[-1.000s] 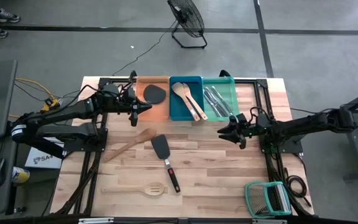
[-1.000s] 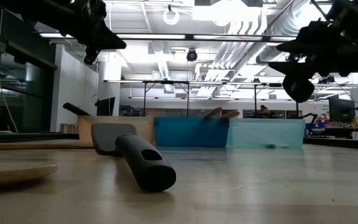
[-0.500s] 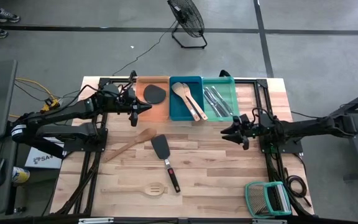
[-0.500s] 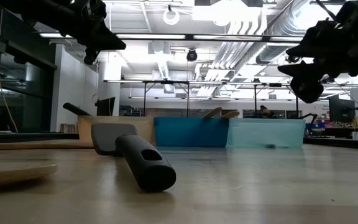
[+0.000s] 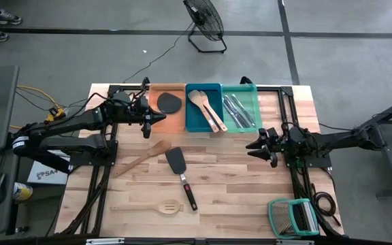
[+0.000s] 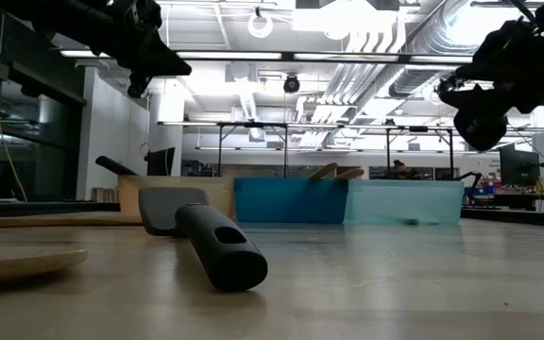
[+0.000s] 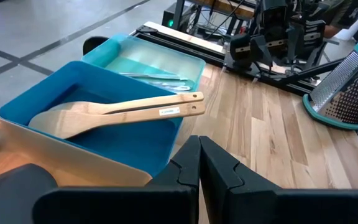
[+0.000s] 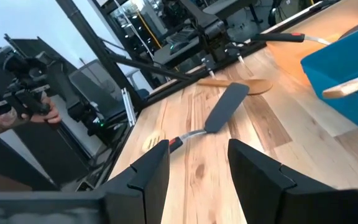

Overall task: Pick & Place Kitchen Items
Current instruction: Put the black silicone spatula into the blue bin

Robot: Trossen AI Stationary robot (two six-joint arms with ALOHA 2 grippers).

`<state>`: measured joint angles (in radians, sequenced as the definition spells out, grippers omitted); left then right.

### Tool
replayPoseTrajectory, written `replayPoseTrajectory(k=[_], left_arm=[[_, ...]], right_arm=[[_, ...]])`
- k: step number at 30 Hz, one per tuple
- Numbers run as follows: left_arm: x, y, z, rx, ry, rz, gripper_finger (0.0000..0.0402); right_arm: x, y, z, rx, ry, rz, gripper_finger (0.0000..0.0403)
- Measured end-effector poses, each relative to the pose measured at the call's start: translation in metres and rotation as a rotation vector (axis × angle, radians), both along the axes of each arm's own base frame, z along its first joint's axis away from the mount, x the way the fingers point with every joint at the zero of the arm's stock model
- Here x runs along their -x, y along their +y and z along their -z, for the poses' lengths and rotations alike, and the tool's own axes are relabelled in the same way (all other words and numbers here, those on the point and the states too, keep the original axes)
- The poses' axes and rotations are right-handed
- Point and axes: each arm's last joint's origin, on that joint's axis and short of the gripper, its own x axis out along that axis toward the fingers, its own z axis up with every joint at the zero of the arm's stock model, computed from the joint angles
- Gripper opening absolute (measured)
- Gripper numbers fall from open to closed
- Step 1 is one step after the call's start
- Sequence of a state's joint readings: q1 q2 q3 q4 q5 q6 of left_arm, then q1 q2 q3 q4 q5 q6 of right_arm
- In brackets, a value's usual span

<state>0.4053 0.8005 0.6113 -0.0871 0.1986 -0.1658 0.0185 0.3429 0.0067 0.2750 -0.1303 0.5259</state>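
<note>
No readable text (only an illegible sticker on a wooden spatula (image 7: pixel 114 112))

A black spatula (image 6: pixel 201 236) lies near on the table (image 6: pixel 395 283); orange (image 6: pixel 130 196), blue (image 6: pixel 289 200) and teal trays (image 6: pixel 406 202) stand behind it, towards 12 o'clock.

The table (image 5: pixel 237 184) is pale wood with striped plank grain. On it sit an orange tray (image 5: pixel 156 116), a blue tray (image 5: pixel 194 122) beside it and a teal tray (image 5: pixel 252 95) beside the blue one. The spatula (image 5: pixel 180 171) is black with a red-tipped handle; the slotted spoon (image 5: pixel 158 207) is pale wood. The grater (image 5: pixel 292 216) has a green frame.
</note>
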Motion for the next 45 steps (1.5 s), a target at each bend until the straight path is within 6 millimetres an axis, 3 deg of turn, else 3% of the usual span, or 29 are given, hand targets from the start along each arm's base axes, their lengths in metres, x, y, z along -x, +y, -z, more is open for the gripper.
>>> replayPoseTrajectory(k=[8,14,38,45], left_arm=[[0.001,0.0,0.002,0.016,0.023,-0.003,0.0],[0.001,0.0,0.002,0.028,0.02,-0.007,0.0],[0.001,0.0,0.002,0.058,0.014,-0.011,0.0],[-0.003,-0.004,0.004,0.084,0.021,0.106,0.0]], right_arm=[[0.013,-0.001,0.004,0.005,0.03,0.027,0.0156],[0.018,-0.002,-0.003,0.063,-0.059,0.054,0.0156],[0.019,-0.004,-0.002,0.089,-0.058,0.12,0.0156],[0.019,-0.004,-0.003,0.089,-0.06,0.122,0.0156]])
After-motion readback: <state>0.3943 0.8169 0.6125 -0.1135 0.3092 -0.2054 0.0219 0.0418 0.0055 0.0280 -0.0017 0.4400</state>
